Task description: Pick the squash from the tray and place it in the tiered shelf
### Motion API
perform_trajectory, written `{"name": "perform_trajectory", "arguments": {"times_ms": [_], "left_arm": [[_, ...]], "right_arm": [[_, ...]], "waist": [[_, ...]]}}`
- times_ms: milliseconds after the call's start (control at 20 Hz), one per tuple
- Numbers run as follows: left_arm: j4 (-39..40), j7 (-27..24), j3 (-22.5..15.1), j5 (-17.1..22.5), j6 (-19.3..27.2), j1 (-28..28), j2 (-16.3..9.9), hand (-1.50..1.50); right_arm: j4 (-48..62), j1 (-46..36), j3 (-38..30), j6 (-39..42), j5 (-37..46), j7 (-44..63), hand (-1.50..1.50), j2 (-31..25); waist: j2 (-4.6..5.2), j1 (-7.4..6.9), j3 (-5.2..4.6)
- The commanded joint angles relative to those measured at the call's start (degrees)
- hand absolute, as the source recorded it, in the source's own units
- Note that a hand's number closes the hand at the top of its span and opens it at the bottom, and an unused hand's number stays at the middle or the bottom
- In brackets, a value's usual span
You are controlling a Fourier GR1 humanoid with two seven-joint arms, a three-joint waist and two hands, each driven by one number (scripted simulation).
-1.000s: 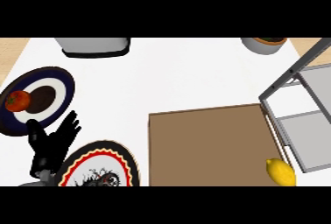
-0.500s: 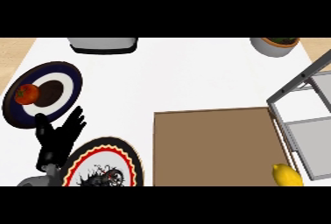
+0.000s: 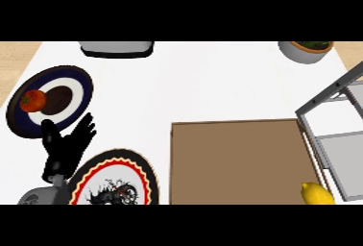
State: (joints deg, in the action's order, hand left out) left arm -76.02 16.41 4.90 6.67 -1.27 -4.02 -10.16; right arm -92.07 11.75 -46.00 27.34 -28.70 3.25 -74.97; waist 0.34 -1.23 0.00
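A yellow squash (image 3: 317, 194) lies at the lower right, at the right front corner of the brown tray (image 3: 237, 158), partly cut off by the view's lower edge. The grey tiered shelf (image 3: 339, 137) stands right of the tray, at the right edge. My left hand (image 3: 66, 146) shows at the lower left with its fingers straight and up, open and holding nothing, far from the squash. My right hand is not in view.
A dark blue plate (image 3: 74, 89) with a red tomato (image 3: 32, 100) sits at the left. A plate with a red and black rim (image 3: 113, 180) lies just right of my left forearm. A grey appliance (image 3: 115, 48) and a potted plant (image 3: 306, 49) stand at the back.
The whole view has shifted: everything on the counter has slid right in the picture, and the squash sits lower at the edge. My left hand keeps its pose.
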Motion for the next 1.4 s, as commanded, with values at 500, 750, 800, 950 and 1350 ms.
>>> {"name": "perform_trajectory", "arguments": {"times_ms": [500,750,800,950,1350], "left_arm": [[2.71,0.31,0.15,-1.2,0.47,-2.37,1.08,0.0],[-2.94,1.44,-0.3,-0.68,-0.49,2.01,0.77,0.0],[3.59,-1.34,0.98,-1.07,0.43,-2.3,1.45,0.0],[-2.14,1.42,-0.51,-1.37,0.28,1.51,1.68,0.0],[-0.88,1.0,2.06,-0.42,-0.79,-0.31,-0.19,0.0]], "right_arm": [[12.42,-22.11,24.71,-7.67,15.16,-7.28,1.5,1.6],[19.08,-29.51,29.21,-9.47,20.77,-10.94,1.5,5.86],[21.37,-29.78,28.28,-6.07,19.95,-14.08,1.5,6.0],[20.48,-32.88,27.92,-3.91,20.09,-11.4,1.5,6.31],[28.41,-37.65,30.31,-3.41,30.12,-18.71,1.5,6.02]], "waist": [[-0.01,-0.1,-0.01],[-0.1,-0.3,0.01],[-0.07,0.31,0.0],[-0.27,0.58,0.0],[-0.14,0.4,0.0]]}}
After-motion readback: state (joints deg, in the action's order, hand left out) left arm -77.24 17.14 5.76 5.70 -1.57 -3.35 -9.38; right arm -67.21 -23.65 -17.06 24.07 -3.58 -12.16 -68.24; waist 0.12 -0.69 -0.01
